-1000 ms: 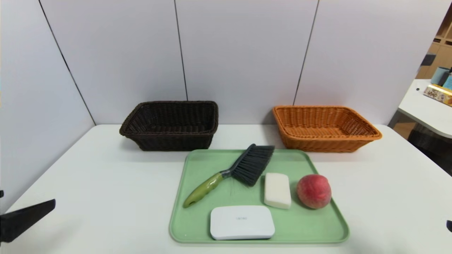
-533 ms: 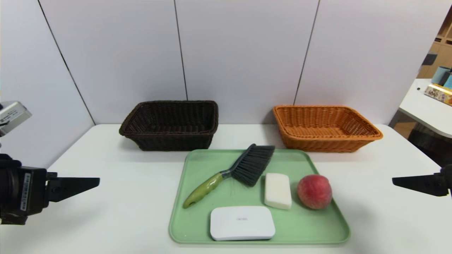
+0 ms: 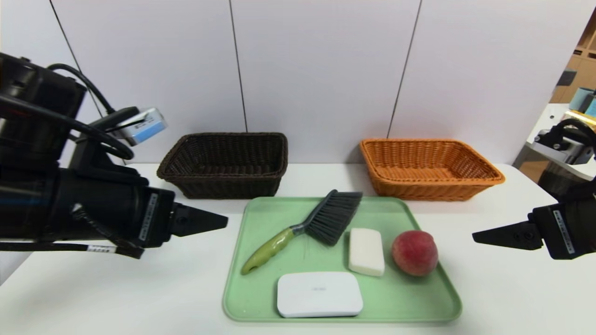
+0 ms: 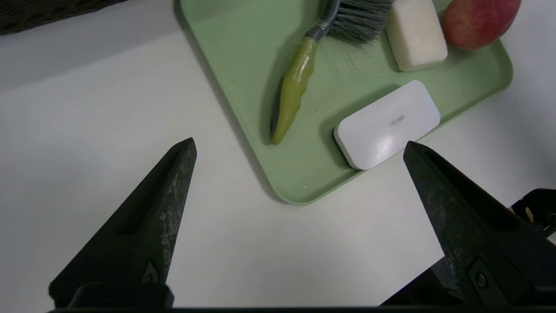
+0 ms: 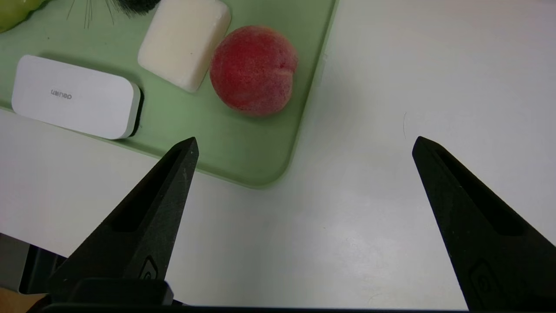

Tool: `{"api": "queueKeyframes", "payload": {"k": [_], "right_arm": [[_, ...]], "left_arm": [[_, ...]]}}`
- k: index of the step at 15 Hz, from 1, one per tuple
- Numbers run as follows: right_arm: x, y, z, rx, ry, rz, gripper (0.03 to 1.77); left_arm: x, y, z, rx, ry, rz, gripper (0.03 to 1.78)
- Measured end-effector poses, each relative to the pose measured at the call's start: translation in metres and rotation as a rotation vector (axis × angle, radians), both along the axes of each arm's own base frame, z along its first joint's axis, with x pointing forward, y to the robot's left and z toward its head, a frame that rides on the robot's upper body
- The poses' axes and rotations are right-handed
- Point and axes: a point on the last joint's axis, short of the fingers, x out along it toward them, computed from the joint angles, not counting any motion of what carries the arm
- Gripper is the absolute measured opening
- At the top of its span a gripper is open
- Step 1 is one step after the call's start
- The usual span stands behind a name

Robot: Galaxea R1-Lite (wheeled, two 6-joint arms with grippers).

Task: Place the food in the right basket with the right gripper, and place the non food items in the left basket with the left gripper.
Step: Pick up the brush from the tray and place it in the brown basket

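The left pincer (image 4: 299, 141) and right pincer (image 5: 307, 139), both spread and empty, have swung inward beside the tray (image 3: 342, 320). Sorting can begin.

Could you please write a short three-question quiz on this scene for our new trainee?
1. True or false: the peach lies on the tray.
2. Which is nearest the peach: (a) the brush, (b) the soap, or (c) the white box?
3. Fill in the blank: the left gripper and the right gripper are both ____, holding nothing, with the left one beside the tray's left side and the right one beyond its right side.

Key: 1. true; 2. b; 3. open
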Motion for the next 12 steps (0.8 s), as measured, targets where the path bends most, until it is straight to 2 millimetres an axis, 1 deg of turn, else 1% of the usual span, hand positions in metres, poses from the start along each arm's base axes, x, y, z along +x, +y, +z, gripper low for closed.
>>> {"api": "queueKeyframes", "payload": {"k": [3,6,8,12], "right_arm": [[0.004,0.002,0.003,-0.003,0.000,0.001,1.70],[0.006,0.002,0.002,-0.004,0.004,0.002,1.70],[0.005,0.002,0.001,-0.006,0.009,0.002,1.70],[0.004,0.002,-0.003,-0.008,0.023,0.000,1.70]], "left_arm": [[0.018,-0.035,-0.014,0.046,0.014,-0.060,1.69],[0.031,-0.062,-0.021,0.089,0.044,-0.116,1.69],[0.037,-0.075,-0.025,0.129,0.084,-0.146,1.69],[0.046,-0.089,-0.024,0.228,0.168,-0.194,1.69]]}}
